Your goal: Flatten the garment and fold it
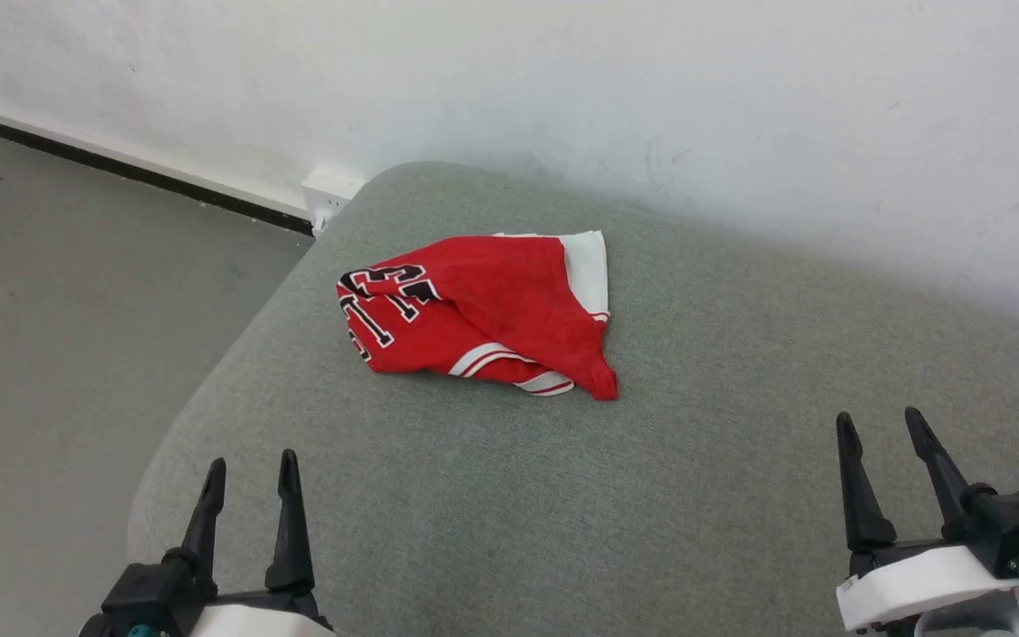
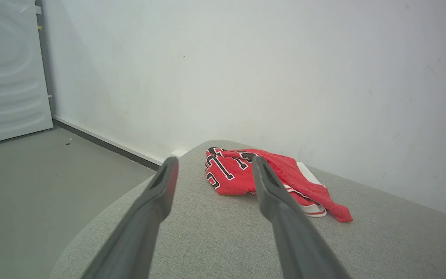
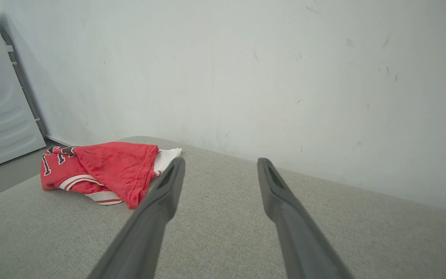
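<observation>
Holdings, largest first.

1. Wall (image 1: 739, 106): white, scuffed, running behind everything from 9 to 3 o'clock.
2. Floor (image 1: 76, 310): grey, at 9 o'clock in the head view, edged by a dark skirting strip (image 1: 120, 168).
3. Cushion (image 1: 563, 495): grey woven upholstery with a rounded corner at 11 o'clock. It carries the one task item.
4. Ribbed white panel (image 2: 6, 69): stands against the wall at 10 o'clock in my left wrist view and at 9 o'clock in my right wrist view.
5. Garment (image 1: 483, 314): red, crumpled in a heap on the cushion, toward 12 o'clock of it and near the rounded corner.
   - From my left fingers it lies at 1 o'clock, from my right fingers at 10 o'clock, well apart from both.
   - Black lettering (image 1: 386, 296) sits at its 9 o'clock end and reads best from the head and left wrist views.
   - My right wrist view mostly shows a plain red fold lying on top.
   - The white sleeve (image 1: 587, 265) is at its 1 o'clock corner, the striped trim (image 1: 492, 358) along its 6 o'clock edge.
6. My left fingers (image 1: 253, 460): spread apart, nothing between them, above the cushion at 7 o'clock.
7. My right fingers (image 1: 878, 416): likewise parted and empty, at 4 o'clock.
8. Wall socket (image 1: 330, 190): white, low on the wall beside the cushion corner.
</observation>
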Robot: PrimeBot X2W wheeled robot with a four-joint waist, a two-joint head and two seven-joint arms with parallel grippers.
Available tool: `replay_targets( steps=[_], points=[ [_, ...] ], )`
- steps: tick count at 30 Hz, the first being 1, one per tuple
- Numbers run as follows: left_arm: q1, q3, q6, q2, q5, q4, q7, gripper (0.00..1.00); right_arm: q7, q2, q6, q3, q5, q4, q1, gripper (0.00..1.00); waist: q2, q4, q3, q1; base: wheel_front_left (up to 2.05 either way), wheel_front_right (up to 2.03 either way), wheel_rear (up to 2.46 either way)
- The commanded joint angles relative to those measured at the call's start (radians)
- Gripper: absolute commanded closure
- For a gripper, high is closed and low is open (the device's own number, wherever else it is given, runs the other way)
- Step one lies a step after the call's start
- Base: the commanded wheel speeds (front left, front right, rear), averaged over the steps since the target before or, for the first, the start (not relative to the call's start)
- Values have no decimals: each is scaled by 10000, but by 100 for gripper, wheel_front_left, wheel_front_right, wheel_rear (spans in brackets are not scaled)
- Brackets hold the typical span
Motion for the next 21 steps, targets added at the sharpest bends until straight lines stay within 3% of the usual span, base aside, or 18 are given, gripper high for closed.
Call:
replay_targets(
  steps=[1, 18, 21],
  points=[
    [142, 28, 39, -24, -69, 0, -55, 0, -59, 30, -9, -32, 72, 34, 113, 0, 0, 3, -41, 0, 0, 0, 0],
    [-40, -113, -116, -16, 378, -254, -55, 0, -59, 30, -9, -69, 68, 3, 91, 0, 0, -72, 137, 0, 0, 0, 0],
    [-473, -297, -316, -4, 555, -632, -55, 0, -59, 30, -9, -139, 24, -73, 100, 0, 0, -19, 257, 0, 0, 0, 0]
  ],
)
